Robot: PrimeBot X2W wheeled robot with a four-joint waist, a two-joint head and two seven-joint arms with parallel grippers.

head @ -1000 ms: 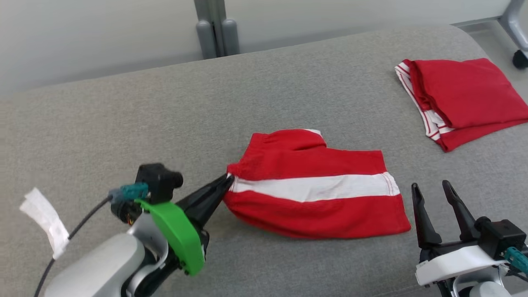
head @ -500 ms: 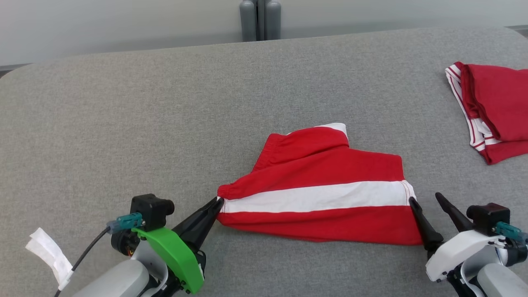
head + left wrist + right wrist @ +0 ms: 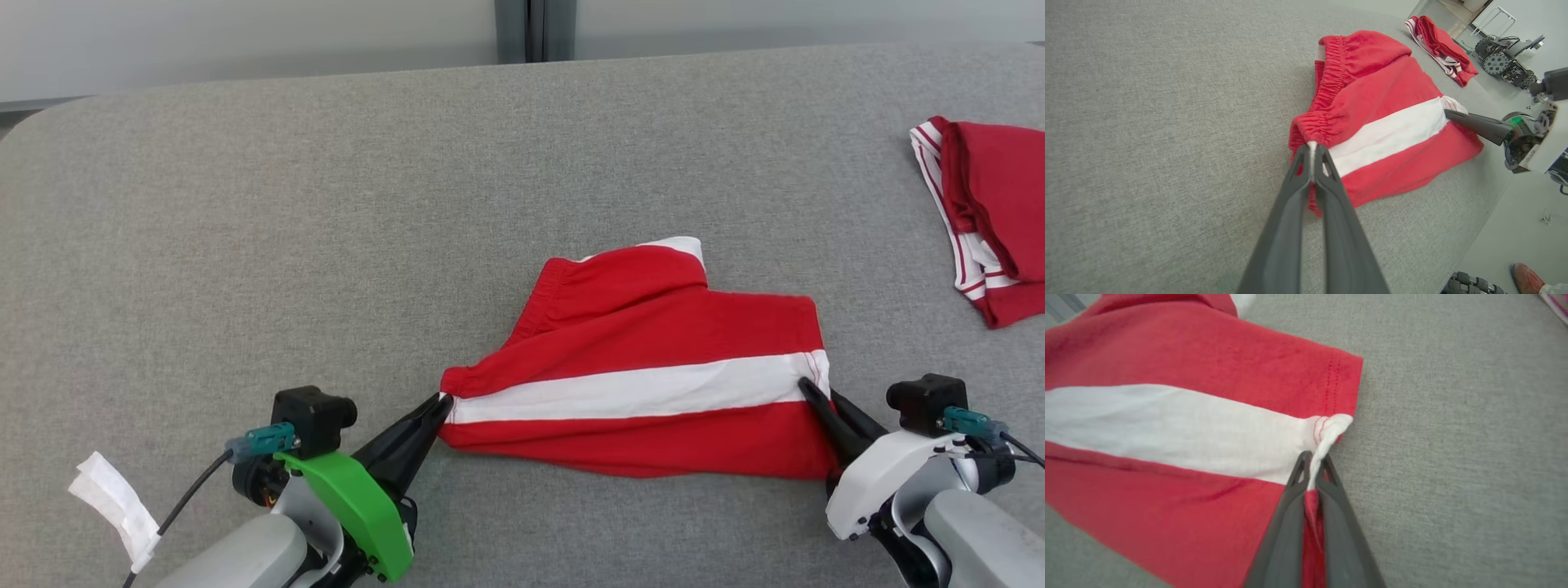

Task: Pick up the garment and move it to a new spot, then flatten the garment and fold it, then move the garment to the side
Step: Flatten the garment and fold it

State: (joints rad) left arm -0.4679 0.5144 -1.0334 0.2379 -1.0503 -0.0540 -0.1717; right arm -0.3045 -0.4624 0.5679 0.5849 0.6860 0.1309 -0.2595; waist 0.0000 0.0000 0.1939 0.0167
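the right gripper (image 3: 807,385), gaping a second ago, is pinching its jaws shut on the right hem of the garment (image 3: 653,351), near-centre on the desk (image 3: 326,204); the left gripper (image 3: 443,402) is clamping the waistband; lifting is looking possible.

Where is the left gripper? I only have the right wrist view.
Observer: The left gripper is at the opposite end of the shorts, shut on the waistband where the white stripe ends.
Operator: Anything else nearby?
Observer: Another folded red garment lies far right, apart from the shorts.
Operator: Do the shorts lie flat?
Observer: Not quite; the waistband is bunched beside the left gripper.
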